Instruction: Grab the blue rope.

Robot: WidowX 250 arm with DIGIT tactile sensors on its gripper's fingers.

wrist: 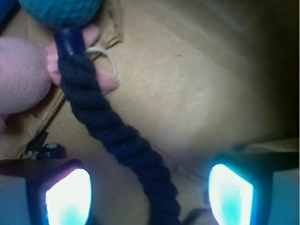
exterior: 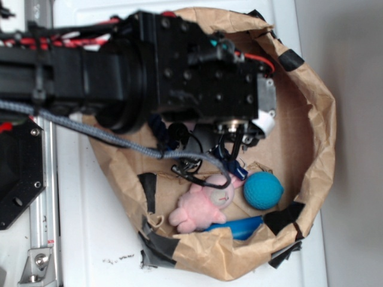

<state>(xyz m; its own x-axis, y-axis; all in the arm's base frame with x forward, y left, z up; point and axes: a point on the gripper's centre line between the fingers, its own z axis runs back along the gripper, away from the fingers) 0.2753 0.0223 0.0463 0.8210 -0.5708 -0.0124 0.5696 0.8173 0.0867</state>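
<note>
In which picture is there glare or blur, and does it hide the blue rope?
Wrist view: the two fingertips glow overexposed white-cyan, the right side falls into dark shadow, yet the blue rope between the open jaws stays fairly sharp. Exterior view: soft overall, evenly lit; the arm hides most of the rope, and only its capped end shows near the teal ball.

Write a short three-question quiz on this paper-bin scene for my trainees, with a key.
1. True or false: the blue rope runs between the open gripper fingers in the wrist view.
2. What lies beside the teal ball? A) pink plush bunny B) a metal spoon C) a glass cup
3. Fill in: the toys lie in a brown ___ bin.

Key: 1 true; 2 A; 3 paper.
</note>
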